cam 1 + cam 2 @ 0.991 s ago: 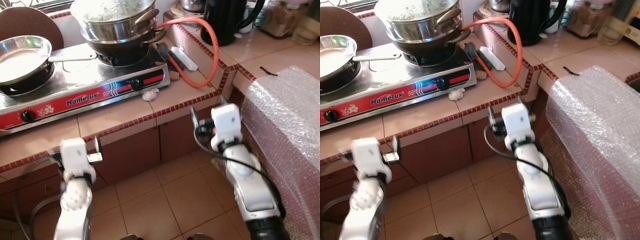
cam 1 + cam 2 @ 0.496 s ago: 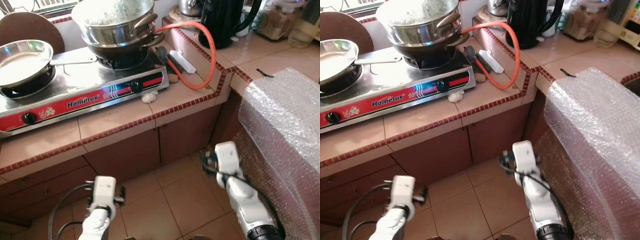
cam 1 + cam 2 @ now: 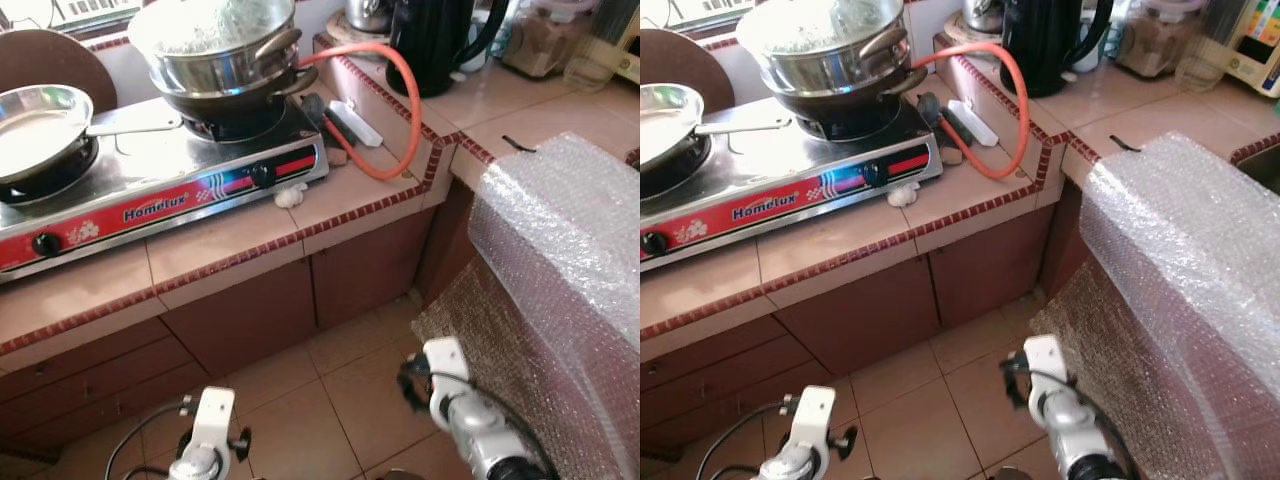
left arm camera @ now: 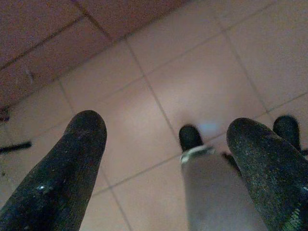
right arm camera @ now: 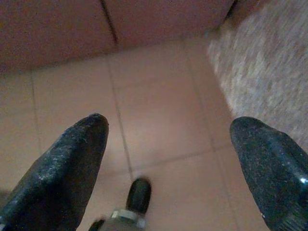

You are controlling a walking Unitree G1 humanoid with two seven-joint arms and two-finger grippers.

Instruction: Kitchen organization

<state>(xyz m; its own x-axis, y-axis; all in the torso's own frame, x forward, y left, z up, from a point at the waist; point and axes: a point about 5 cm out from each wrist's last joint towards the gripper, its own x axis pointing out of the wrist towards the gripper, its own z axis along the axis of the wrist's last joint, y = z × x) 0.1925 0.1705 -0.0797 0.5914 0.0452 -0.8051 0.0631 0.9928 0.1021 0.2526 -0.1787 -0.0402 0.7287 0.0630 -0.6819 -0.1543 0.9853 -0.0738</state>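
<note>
A red and steel two-burner stove (image 3: 170,185) stands on the tiled counter (image 3: 350,195). An empty steel frying pan (image 3: 35,115) sits on its left burner and stacked steel pots (image 3: 215,45) on its right one. Behind stands a black kettle (image 3: 435,40). Both arms hang low in front of the cabinets, the left arm (image 3: 210,440) and the right arm (image 3: 445,375) below counter height but well above the floor. In the wrist views my left gripper (image 4: 166,124) and right gripper (image 5: 169,124) are open over floor tiles, with nothing between the fingers.
An orange gas hose (image 3: 405,110) loops across the counter beside the stove. A white crumpled scrap (image 3: 290,195) lies at the stove's front corner. A big bubble-wrapped bulk (image 3: 560,260) stands close on my right. Brown cabinet doors (image 3: 250,310) face me, with tiled floor (image 3: 350,380) below.
Both arms have dropped from counter-edge height to hang below it, still well above the floor. The camera view has shifted slightly; the things on the counter have not moved.
</note>
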